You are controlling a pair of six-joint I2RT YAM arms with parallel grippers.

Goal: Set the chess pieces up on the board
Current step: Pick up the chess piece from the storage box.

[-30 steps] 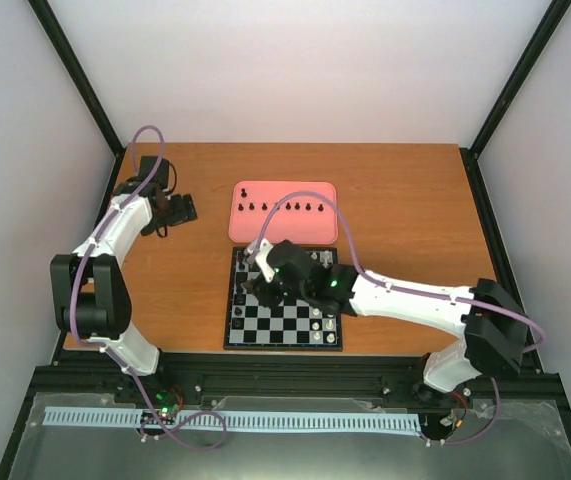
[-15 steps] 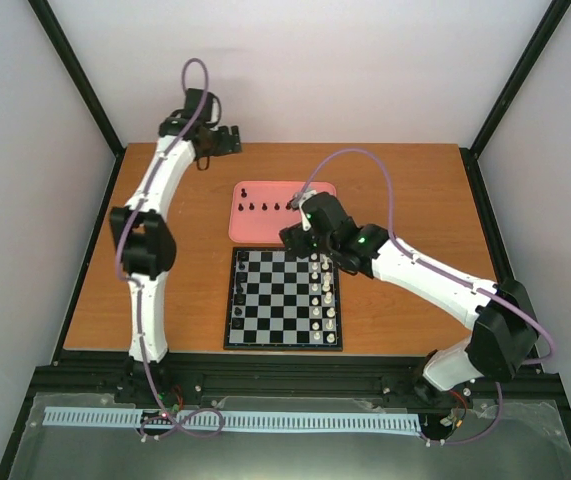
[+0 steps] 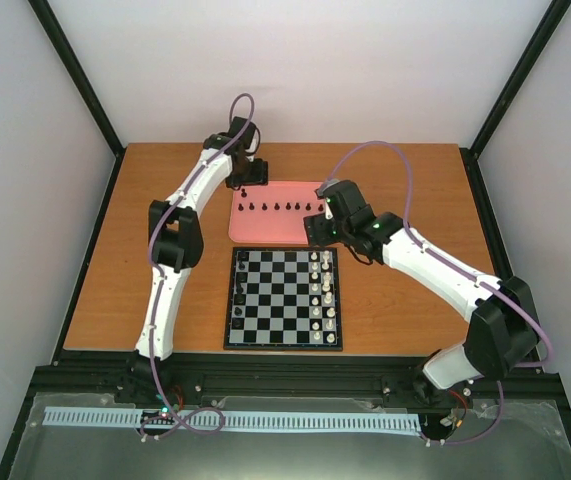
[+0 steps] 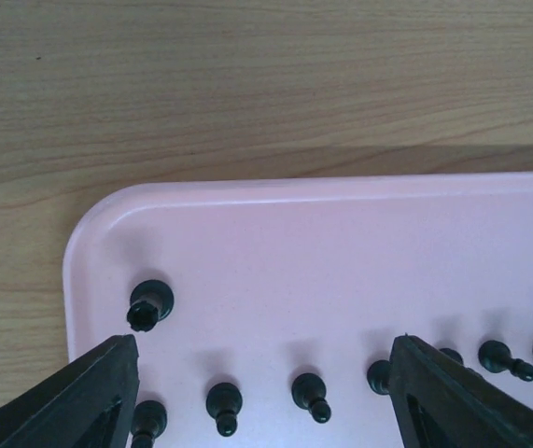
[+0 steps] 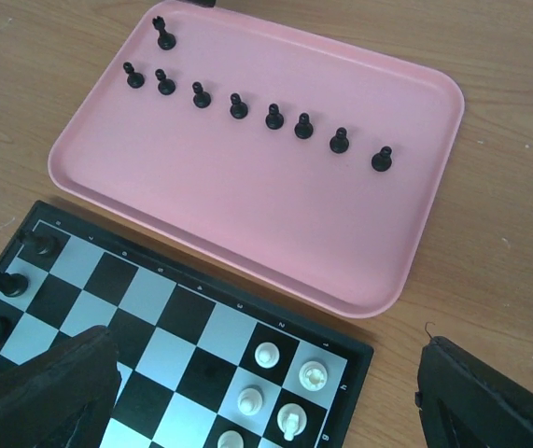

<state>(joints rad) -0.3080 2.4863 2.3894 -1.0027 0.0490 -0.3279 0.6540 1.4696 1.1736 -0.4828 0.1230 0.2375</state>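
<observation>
As left claw (image 4: 261, 378) and right claw (image 5: 266, 387) gape empty, chess pieces (image 4: 224, 401) stand under the left.

The tray (image 3: 275, 230) lies on the table (image 3: 143, 278), just behind the board (image 3: 283, 300). In the far half of the tray, a row of black pieces (image 5: 239, 105) runs from left to right. A single piece (image 5: 162, 37) stands behind the left end of this row. On the board, more black pieces stand along the left column, and the white pieces (image 3: 322, 295) stand in the two right columns.
</observation>
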